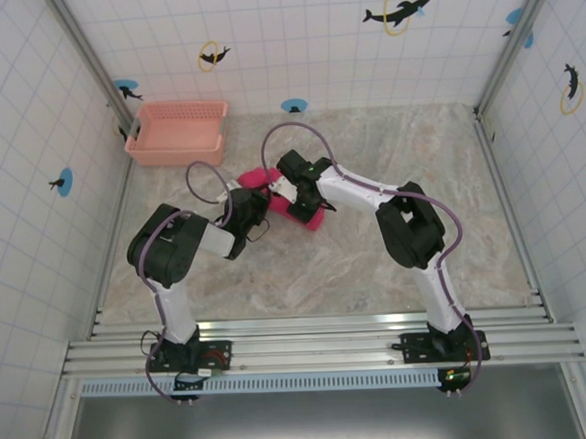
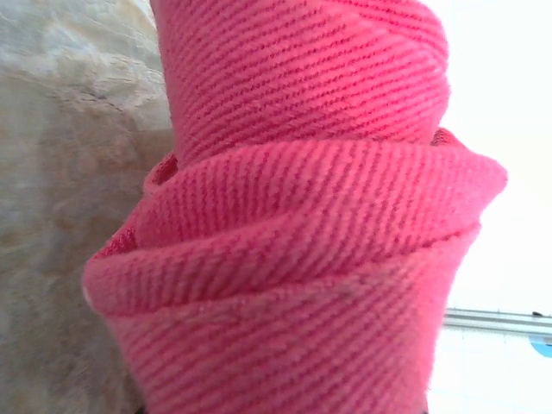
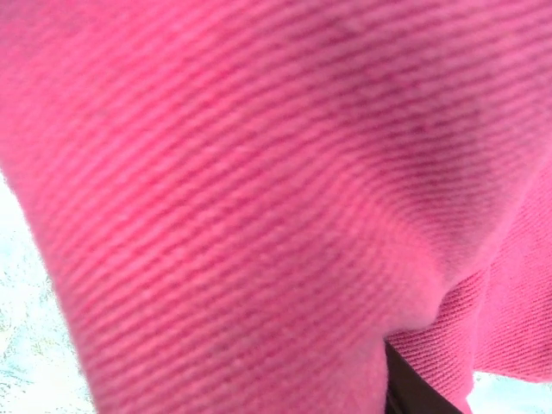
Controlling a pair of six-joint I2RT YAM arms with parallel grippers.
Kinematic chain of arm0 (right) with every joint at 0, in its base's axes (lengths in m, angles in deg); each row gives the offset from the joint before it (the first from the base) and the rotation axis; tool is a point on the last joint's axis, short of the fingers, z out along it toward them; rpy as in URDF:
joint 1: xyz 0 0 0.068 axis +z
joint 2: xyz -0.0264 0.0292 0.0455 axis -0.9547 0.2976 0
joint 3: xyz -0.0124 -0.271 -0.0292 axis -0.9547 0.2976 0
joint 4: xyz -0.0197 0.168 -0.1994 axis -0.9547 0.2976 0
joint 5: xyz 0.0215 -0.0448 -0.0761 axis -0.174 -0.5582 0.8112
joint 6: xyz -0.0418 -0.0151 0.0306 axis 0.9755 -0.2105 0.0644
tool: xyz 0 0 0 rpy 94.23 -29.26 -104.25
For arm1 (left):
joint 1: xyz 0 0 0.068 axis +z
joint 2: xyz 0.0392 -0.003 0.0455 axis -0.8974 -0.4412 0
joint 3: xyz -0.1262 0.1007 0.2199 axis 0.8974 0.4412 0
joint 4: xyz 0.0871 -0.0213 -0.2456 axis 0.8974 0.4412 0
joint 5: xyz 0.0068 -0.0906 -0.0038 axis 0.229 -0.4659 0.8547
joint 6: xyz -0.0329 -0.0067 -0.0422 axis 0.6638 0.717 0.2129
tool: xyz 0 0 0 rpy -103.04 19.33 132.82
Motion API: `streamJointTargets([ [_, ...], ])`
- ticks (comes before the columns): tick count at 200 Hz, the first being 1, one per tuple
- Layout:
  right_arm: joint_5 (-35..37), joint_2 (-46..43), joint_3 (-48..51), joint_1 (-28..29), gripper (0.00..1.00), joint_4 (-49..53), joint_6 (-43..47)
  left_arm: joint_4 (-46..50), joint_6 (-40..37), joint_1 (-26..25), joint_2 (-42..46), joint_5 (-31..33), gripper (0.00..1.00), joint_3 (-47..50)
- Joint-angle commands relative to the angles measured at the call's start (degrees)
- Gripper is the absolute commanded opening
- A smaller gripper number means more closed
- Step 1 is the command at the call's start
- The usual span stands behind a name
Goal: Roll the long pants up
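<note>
Hard against the left wrist lens: pants [image 2: 302, 241], bright pink ribbed cloth wound into stacked folds, each folded edge rounded and lapping over the next. Left of that roll, bare marbled counter [image 2: 60, 172]. Right of it, washed-out white and a thin metal strip [image 2: 496, 321]. Against the right wrist lens, more of the pants [image 3: 259, 190], stretched smooth, with a dark sliver [image 3: 405, 392] under the lower edge, too little to name.

From above, pants [image 1: 312, 217] bunched into a compact bundle on the counter [image 1: 324, 271], caught between the left jaws and the right jaws, pink peeking out on either side of the right jaws. Cannot tell for either pair whether spread or clamped on cloth: tips buried under wrist housings and fabric.

Beyond the left jaws, toward the far-left corner: salmon basket [image 1: 175, 148], apart from the bundle, close to the left wall [image 1: 30, 142]. Behind both jaws, toward the bases: wide bare counter down to the rail [image 1: 316, 339] at the near edge. Right of the right jaws: open counter out to the right wall [image 1: 562, 191]. Past both jaws, a free band of counter before the back wall [image 1: 306, 46]. Left arm [image 1: 178, 248] and right arm [image 1: 409, 225] both elbowed inward, cable loops [image 1: 210, 179] arching over each wrist.
</note>
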Motion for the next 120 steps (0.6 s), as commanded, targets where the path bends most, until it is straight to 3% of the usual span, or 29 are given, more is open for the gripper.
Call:
streamJointTargets([
  [1,-14.28,4.72,5.07,1.22,0.00,11.82,0.83,11.51,2.09,-1.78,-5.37,-5.07,0.00,-0.95],
  [10,-14.23,3.62,5.33,1.01,0.11,11.72,1.13,16.63,2.62,-2.00,-5.25,-5.61,0.00,-2.17],
  [17,-13.22,2.08,6.04,0.74,0.34,11.06,1.06,21.00,2.40,-2.07,-4.66,-5.85,0.00,-3.33],
  [33,-9.98,-2.51,8.65,-0.11,0.58,8.67,0.62,35.24,2.64,-2.08,-3.09,-7.30,0.00,-7.67],
  [40,-7.92,-4.95,9.86,-0.65,0.97,7.40,0.34,42.39,1.78,-2.05,-2.55,-8.14,0.00,-10.31],
  [42,-7.34,-5.80,10.19,-0.85,1.00,7.12,0.23,44.90,1.40,-2.03,-2.38,-8.30,0.00,-11.24],
  [59,-3.62,-11.39,12.34,-2.30,0.99,5.08,-0.60,67.01,-4.17,-2.03,-2.74,-9.21,0.00,-22.43],
  [75,0.58,-16.06,14.28,-2.65,0.99,3.22,-1.45,81.85,-9.19,-2.09,-4.93,-9.93,0.00,-32.19],
  [120,9.30,-22.01,17.78,-1.39,0.99,-1.87,-4.60,104.20,-11.44,-2.00,-13.97,-14.03,0.00,-47.44],
])
